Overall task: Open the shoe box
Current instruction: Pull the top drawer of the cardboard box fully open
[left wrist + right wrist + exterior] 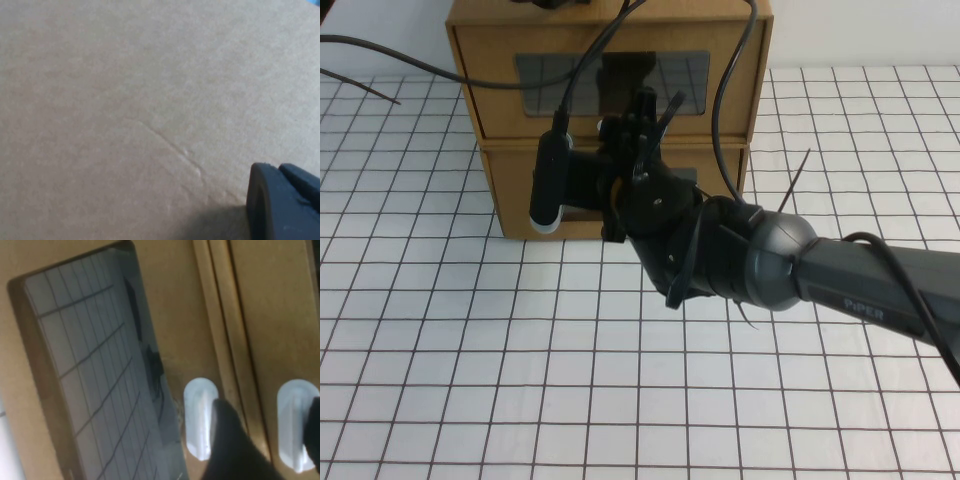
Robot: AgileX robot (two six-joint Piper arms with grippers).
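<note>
Tabs are what I am after: the shoe box (610, 60), a stack of two cardboard drawers, stands at the far edge of the table (470, 380) with its fronts toward me. I have the right gripper (645, 110) up against those fronts. Its claw is wide and straddles the seam (220, 315), with a white pull tab (200, 415) on either side (which one to close on I cannot say). The left gripper (282, 205) hangs close over bare cardboard, probably to steady the box. Whether that claw is wide or narrow I cannot tell.
</note>
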